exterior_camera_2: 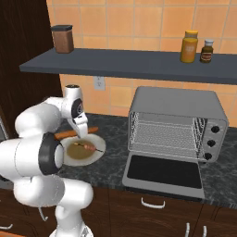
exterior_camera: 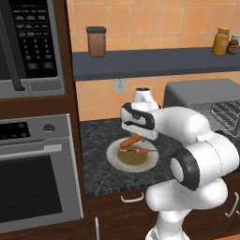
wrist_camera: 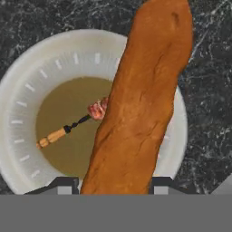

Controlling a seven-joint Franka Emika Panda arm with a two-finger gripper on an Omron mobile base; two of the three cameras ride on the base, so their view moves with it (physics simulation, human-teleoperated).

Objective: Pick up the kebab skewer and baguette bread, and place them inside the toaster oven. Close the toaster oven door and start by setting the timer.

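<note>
gripper pinches baguette bread above plate.

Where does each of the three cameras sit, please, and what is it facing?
Left base view: behind the arm's left, facing plate and built-in oven; arm lower right.
Right base view: behind its right, facing open toaster oven; arm lower left.
Hand view: on the hand, looking down at baguette bread between the jaws.
All share plate, kebab skewer.

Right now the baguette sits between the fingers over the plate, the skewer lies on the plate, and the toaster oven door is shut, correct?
Not quite: the toaster oven door is dropped open, as the right base view shows. The rest holds: the baguette runs between the gripper fingers, and the skewer lies on the plate.
</note>
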